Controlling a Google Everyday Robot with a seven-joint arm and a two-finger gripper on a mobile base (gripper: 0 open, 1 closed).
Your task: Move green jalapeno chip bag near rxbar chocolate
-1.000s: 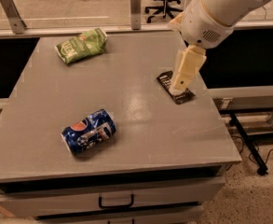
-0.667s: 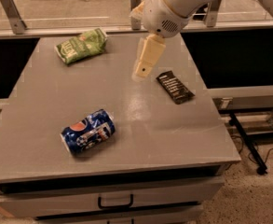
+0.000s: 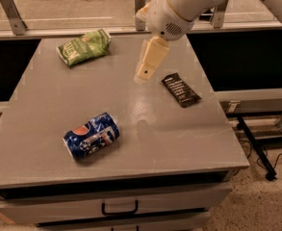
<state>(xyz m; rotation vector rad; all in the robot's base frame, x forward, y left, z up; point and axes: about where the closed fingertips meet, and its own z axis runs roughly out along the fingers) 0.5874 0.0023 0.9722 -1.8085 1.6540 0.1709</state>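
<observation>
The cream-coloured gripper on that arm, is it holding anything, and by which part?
Nothing. The gripper hangs free over the grey table, between the crinkled light-green chip bag and the flat black-brown wrapped bar, both lying apart from it.

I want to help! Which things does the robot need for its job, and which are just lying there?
Needed:
green jalapeno chip bag, back left
rxbar chocolate, right
pincer, hovering between them

Just lying about:
blue soda can, on its side

Crinkled green jalapeno chip bag (image 3: 84, 47) lies back left; black rxbar chocolate (image 3: 181, 90) flat at right, jaws between
</observation>
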